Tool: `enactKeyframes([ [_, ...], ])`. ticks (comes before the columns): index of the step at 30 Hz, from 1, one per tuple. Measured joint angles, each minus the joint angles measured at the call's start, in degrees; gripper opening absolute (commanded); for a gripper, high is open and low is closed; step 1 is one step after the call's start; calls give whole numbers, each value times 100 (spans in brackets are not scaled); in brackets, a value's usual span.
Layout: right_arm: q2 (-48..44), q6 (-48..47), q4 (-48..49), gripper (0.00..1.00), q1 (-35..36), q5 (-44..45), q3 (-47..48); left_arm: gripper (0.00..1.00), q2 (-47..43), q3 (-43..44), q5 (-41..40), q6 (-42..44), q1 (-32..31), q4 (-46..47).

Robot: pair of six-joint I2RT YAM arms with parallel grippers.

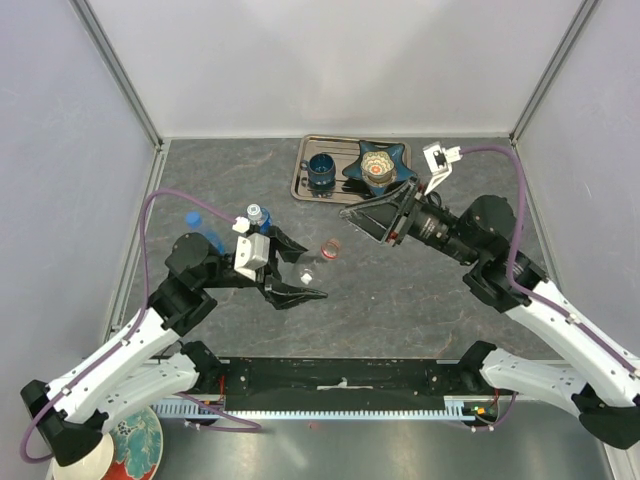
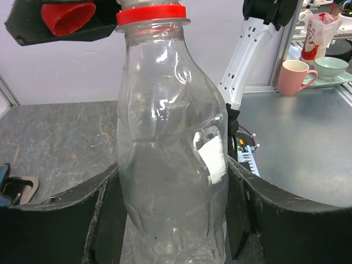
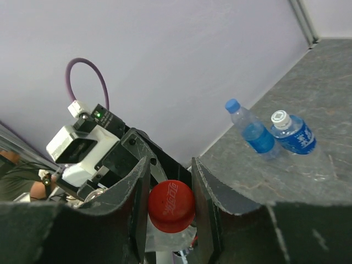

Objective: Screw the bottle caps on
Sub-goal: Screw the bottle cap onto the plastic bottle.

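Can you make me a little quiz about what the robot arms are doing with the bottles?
1. True or false: the right gripper grips a round red plastic cap.
2. What does the left gripper hold? A. a spoon. B. a clear plastic bottle with red neck ring. C. a banana.
3. How many other bottles already wear caps?
Key: 1 true. 2 B. 3 two: the blue-capped bottle and the white-capped bottle.

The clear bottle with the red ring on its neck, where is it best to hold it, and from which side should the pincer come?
Grip the clear bottle around its wide lower body, coming in level from the side. It stands upright, and its neck must be free for the red cap. The left pincer holds it just so, one finger on each flank.
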Motion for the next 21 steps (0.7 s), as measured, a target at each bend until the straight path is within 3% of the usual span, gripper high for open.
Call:
enactKeyframes([
  [9,293,273,756,28,378,-20,-94,2,-129,-315,20,-127,109,48],
  [17,706,-481,428,28,1360,479,378,2,-160,-455,-13,-341,225,105],
  [21,739,-772,321,27,1504,704,479,2,-157,-457,-22,-437,278,138],
])
